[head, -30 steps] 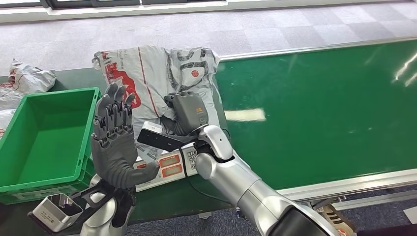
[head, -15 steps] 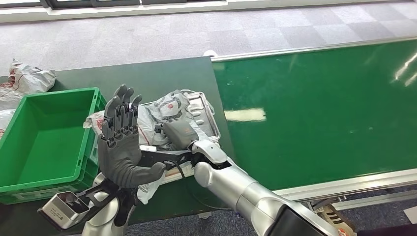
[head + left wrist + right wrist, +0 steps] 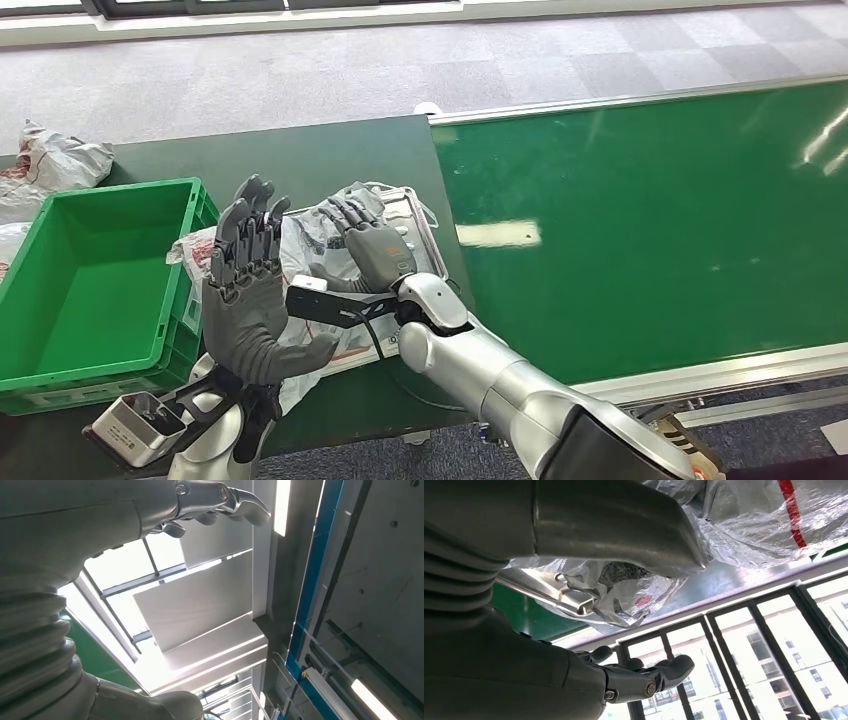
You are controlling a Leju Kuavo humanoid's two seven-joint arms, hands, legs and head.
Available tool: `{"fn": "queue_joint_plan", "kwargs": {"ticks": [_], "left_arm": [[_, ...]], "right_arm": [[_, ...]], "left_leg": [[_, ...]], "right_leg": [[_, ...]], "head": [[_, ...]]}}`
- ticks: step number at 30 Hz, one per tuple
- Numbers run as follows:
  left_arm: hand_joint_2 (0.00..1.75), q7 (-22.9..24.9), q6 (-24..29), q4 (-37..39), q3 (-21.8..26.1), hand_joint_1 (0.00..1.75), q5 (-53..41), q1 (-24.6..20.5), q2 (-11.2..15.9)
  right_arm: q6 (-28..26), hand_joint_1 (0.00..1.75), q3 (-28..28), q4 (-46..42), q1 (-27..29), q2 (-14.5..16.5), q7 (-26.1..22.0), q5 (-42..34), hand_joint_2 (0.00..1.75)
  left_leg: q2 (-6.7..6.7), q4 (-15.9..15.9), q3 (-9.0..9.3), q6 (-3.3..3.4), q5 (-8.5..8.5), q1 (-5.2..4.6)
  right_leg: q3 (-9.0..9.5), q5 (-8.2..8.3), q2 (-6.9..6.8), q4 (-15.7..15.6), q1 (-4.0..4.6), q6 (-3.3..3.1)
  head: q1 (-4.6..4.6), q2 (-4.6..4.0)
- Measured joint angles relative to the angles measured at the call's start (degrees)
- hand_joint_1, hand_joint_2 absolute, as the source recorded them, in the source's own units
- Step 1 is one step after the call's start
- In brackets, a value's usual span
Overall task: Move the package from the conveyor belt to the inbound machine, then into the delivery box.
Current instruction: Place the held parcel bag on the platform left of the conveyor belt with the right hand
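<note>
I see right hand [image 3: 375,250] flat on package [image 3: 318,232], fingers spread, gripping nothing; left hand [image 3: 245,290] open, upright beside; delivery box [image 3: 60,365] lies leftward.

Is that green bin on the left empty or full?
Empty: the green bin shows only its bare floor in the head view; the package lies outside it.

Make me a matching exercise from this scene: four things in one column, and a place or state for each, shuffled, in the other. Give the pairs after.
Things:
1. package
2. green crate
3. left hand
4. conveyor belt

Places or states:
A. stretches away at the right, nothing on it
B. raised upright, fingers apart, holding nothing
C. lies on the inbound machine under the right hand
D. sits at the left, nothing inside

Pairs: 1-C, 2-D, 3-B, 4-A
</note>
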Motion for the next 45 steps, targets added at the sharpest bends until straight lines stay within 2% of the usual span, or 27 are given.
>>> {"fn": "queue_joint_plan", "kwargs": {"ticks": [3, 6, 9, 13, 15, 17, 20, 23, 29, 33, 36, 38, 39, 41, 43, 45], "left_arm": [[1.75, 0.00, 0.22, 0.00, 0.03, 0.00, -0.57, 0.03, 0.00], [1.75, 0.00, 0.26, 0.00, 0.10, 0.00, -1.21, 0.03, 0.00], [1.75, 0.00, 0.26, 0.00, 0.20, 0.00, -1.58, 0.02, 0.00], [1.75, 0.00, 0.15, 0.00, 0.46, 0.00, -2.03, 0.00, 0.00], [1.75, 0.00, 0.10, 0.01, 0.74, 0.00, -2.50, 0.00, -0.01], [1.75, 0.00, 0.28, 0.09, 1.21, 0.00, -3.68, 0.02, -0.03], [1.75, 0.00, 1.00, 0.40, 1.92, 0.00, -5.43, 0.19, -0.08], [1.75, 0.00, 1.31, 0.60, 2.42, 0.00, -5.80, 0.38, -0.10], [1.75, 0.00, 1.31, 0.70, 2.86, 0.00, -5.96, 0.46, -0.15], [1.75, 0.00, 1.40, 0.87, 2.98, 0.00, -6.63, 0.54, -0.17], [1.75, 0.24, 2.85, 1.64, 3.62, 0.00, -9.89, 0.64, -0.18], [1.75, 2.17, 6.37, 2.95, 4.47, 0.00, -15.97, 0.44, -0.17], [1.75, 4.97, 9.27, 4.13, 4.87, 0.00, -21.35, 0.01, 0.00], [1.75, 14.08, 14.57, 7.83, 5.33, 0.00, -37.11, -1.94, 0.90], [1.75, 22.70, 15.81, 13.27, 5.62, 0.00, -53.98, -4.63, 2.57], [1.75, 26.65, 14.83, 19.44, 5.94, 0.00, -64.34, -6.92, 4.26]], "right_arm": [[-0.83, 0.00, 0.03, 0.41, -0.10, -0.01, 0.63, -0.09, 0.00], [0.40, 0.00, -1.31, 0.57, -0.12, -0.07, -1.69, -3.83, 0.00], [6.34, 0.00, -5.59, 0.05, -0.01, -0.32, -7.90, -12.29, 0.00], [17.58, 0.00, -14.86, -4.11, 1.20, -1.21, -17.18, -21.93, 0.00], [22.48, 0.00, -19.97, -8.05, 2.58, -1.72, -20.90, -24.41, 0.00], [24.60, 0.00, -23.93, -13.18, 4.71, -2.09, -22.90, -24.28, 0.00], [24.83, 0.00, -28.79, -24.10, 9.57, -2.40, -24.30, -21.44, 0.00], [24.73, 0.00, -32.04, -32.53, 12.91, -2.52, -23.68, -20.22, 0.00], [24.71, 0.00, -34.77, -40.44, 15.91, -2.64, -23.52, -19.92, 0.00], [21.20, 0.00, -35.61, -45.02, 18.04, -2.64, -25.41, -16.41, 0.00], [14.03, 0.00, -35.76, -54.14, 22.02, -2.57, -26.75, -9.10, 0.00], [8.02, 0.00, -35.66, -61.30, 24.98, -2.52, -26.96, -3.66, 0.00], [4.93, 0.00, -35.53, -64.58, 26.46, -2.52, -26.99, -1.38, 0.00], [-0.26, 0.00, -35.16, -69.81, 29.07, -2.57, -26.99, 1.42, 0.00], [-3.24, 0.00, -34.53, -72.74, 30.63, -2.81, -26.98, 1.48, 0.00], [-4.96, 0.00, -33.72, -74.23, 31.14, -3.21, -26.96, 0.48, 0.00]], "left_leg": [[0.00, 0.00, 0.00, 0.00, 0.00, 0.00], [0.00, 0.00, 0.00, 0.00, 0.00, -0.01], [0.00, 0.01, -0.01, 0.00, 0.00, -0.01], [-0.01, 0.01, -0.01, 0.00, 0.00, -0.01], [-0.01, 0.01, -0.01, 0.00, 0.00, -0.01], [-0.02, 0.01, -0.01, 0.00, 0.00, -0.01], [-0.04, 0.01, -0.07, 0.00, -0.01, -0.01], [-0.03, 0.01, -0.12, 0.00, -0.01, -0.01], [-0.01, 0.01, -0.12, 0.00, 0.00, -0.01], [-0.05, 0.01, -0.11, -0.01, 0.01, -0.01], [-0.07, 0.01, -0.15, -0.01, 0.00, -0.01], [-0.07, 0.01, -0.17, -0.01, -0.02, -0.01], [-0.07, 0.01, -0.19, -0.02, -0.03, -0.02], [-0.07, 0.00, -0.21, -0.02, -0.05, -0.03], [0.04, -0.01, -0.23, -0.03, -0.04, -0.04], [0.21, -0.02, -0.22, -0.06, 0.01, -0.04]], "right_leg": [[0.00, 0.00, 0.00, 0.00, 0.00, 0.00], [-0.01, 0.00, 0.00, 0.00, -0.01, 0.00], [-0.01, 0.01, 0.00, 0.00, -0.01, 0.00], [-0.01, 0.02, 0.00, 0.00, -0.01, 0.00], [-0.01, 0.02, -0.01, 0.00, -0.01, 0.00], [-0.02, 0.01, -0.01, 0.00, 0.00, 0.00], [-0.06, 0.01, -0.02, 0.00, 0.00, 0.00], [-0.12, 0.01, -0.02, 0.00, -0.01, 0.00], [-0.13, 0.02, -0.01, 0.00, -0.01, 0.00], [-0.13, 0.03, -0.03, 0.00, 0.00, -0.01], [-0.16, 0.02, -0.04, 0.00, 0.00, -0.01], [-0.19, 0.00, -0.04, -0.01, -0.01, -0.01], [-0.21, -0.01, -0.05, -0.01, -0.01, -0.01], [-0.21, -0.02, -0.06, -0.01, -0.02, 0.00], [-0.22, 0.00, -0.03, -0.01, -0.04, -0.02], [-0.29, 0.09, 0.07, -0.01, -0.03, -0.10]], "head": [[0.01, 0.00], [0.01, 0.00], [0.01, 0.00], [0.01, 0.00], [0.01, 0.00], [0.02, 0.00], [0.02, 0.00], [0.02, 0.00], [0.01, 0.00], [0.01, 0.00], [0.01, 0.00], [0.01, 0.00], [0.02, 0.00], [0.02, 0.00], [0.03, 0.00], [0.02, 0.00]]}}
